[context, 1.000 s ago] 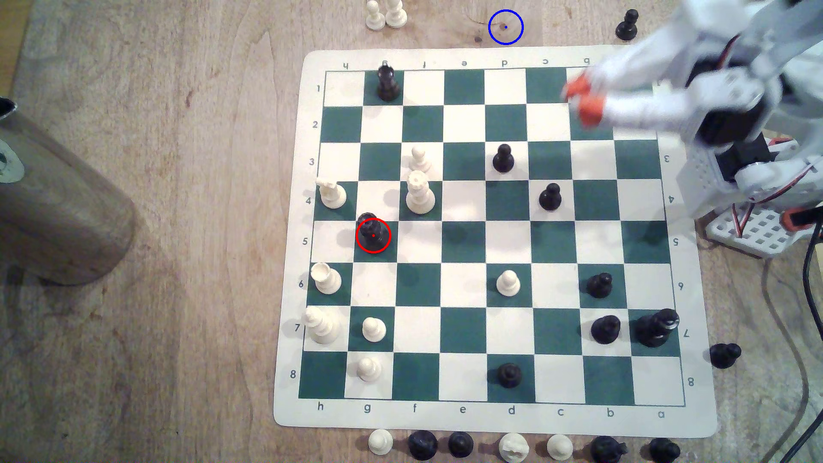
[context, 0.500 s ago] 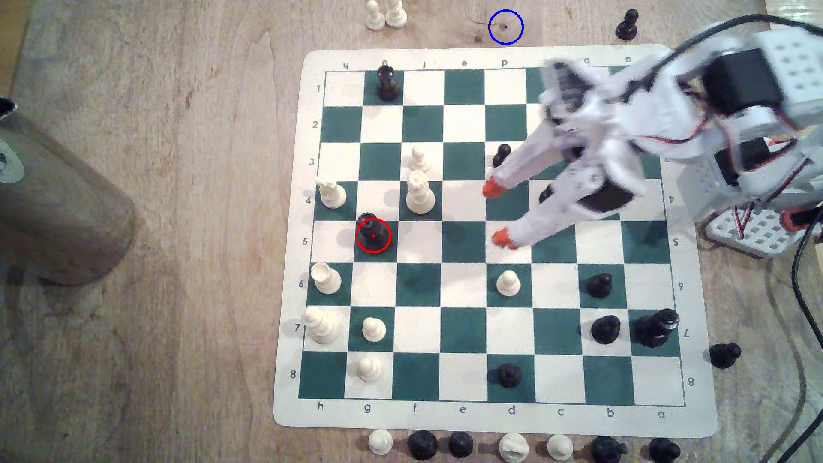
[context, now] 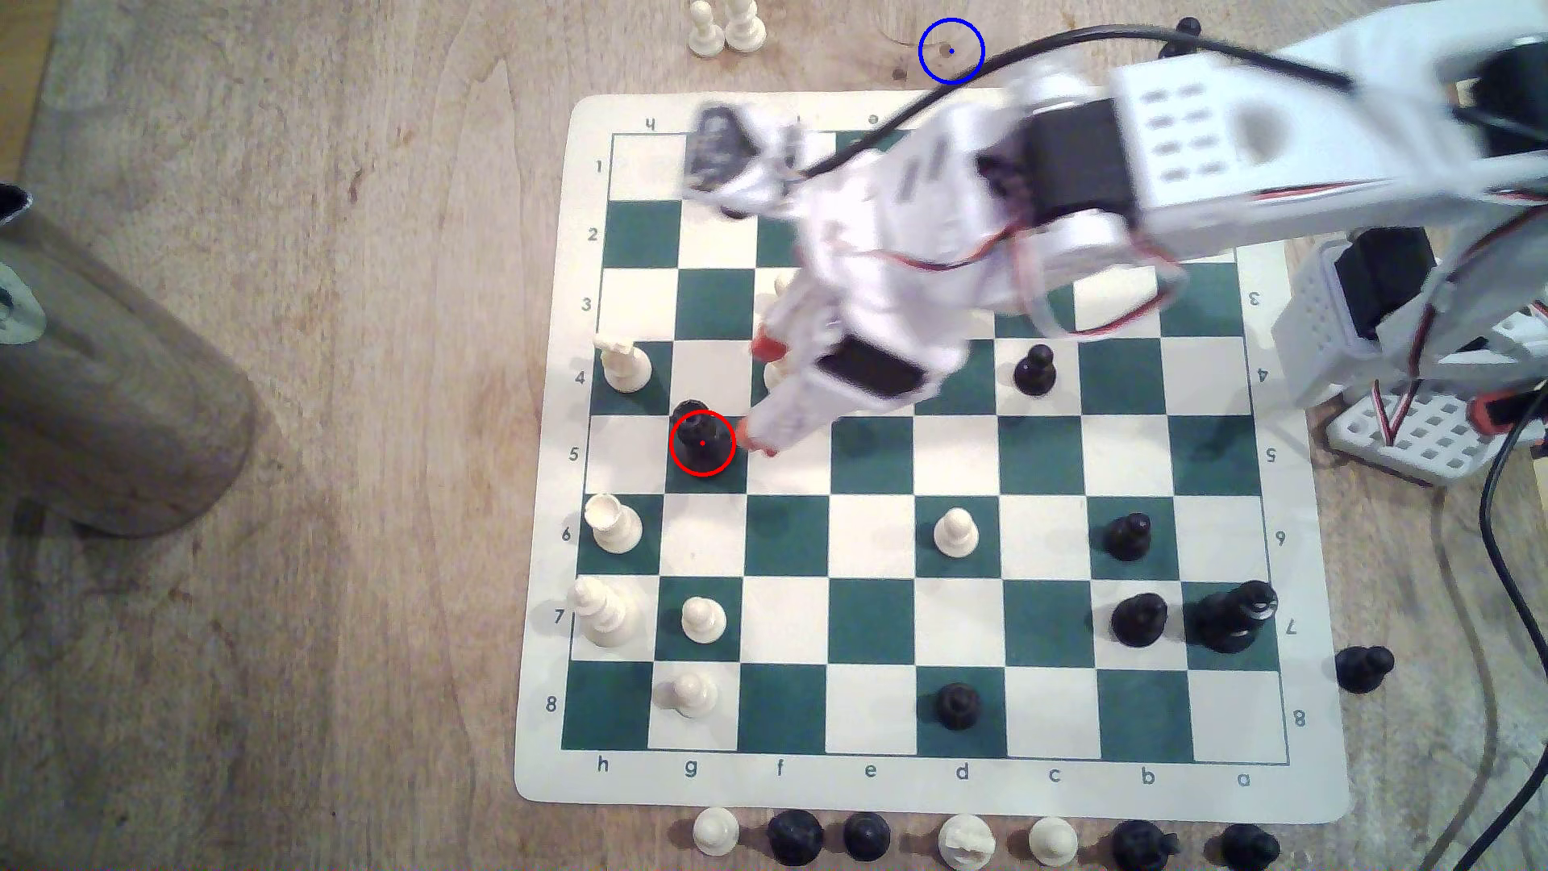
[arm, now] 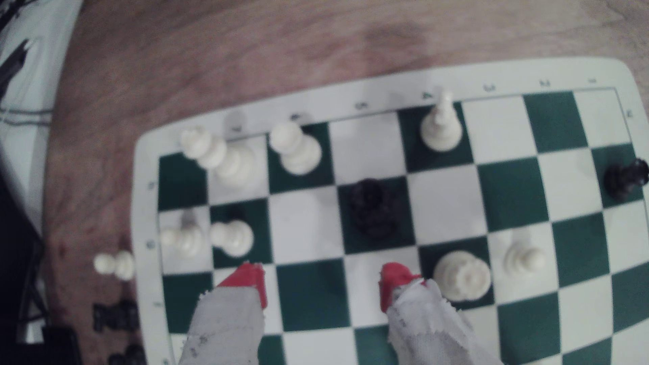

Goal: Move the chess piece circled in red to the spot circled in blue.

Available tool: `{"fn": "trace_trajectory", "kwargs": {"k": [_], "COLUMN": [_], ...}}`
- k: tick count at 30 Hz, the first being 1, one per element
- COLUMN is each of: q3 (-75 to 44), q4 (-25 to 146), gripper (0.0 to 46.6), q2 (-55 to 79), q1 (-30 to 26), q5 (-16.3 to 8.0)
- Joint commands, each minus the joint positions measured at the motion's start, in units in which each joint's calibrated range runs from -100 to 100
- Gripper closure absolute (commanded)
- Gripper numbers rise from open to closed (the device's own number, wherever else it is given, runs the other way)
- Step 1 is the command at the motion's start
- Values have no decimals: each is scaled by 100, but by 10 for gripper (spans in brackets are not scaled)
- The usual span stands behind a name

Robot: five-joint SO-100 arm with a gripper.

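chess piece (context: 702,442) upright on dark square g5, left half of board (context: 544,586) | fingers (context: 766,347) apart, empty, just right of it | likely light, rigid, glossy-slick; grip slim neck | spot (context: 951,51) on far counter

The arm reaches out, its tool (context: 761,395) spread wide, red-tipped.
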Motion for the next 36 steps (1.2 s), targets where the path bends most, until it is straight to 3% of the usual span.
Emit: {"fn": "trace_trajectory", "kwargs": {"k": [1,9,36], "q3": [-970,-1197,-1251], "q4": [-92,-584,-1181], "gripper": [288,256,260], "q2": [457,1102,1976], "q1": [43,20,200], "q5": [-39,-54,20]}}
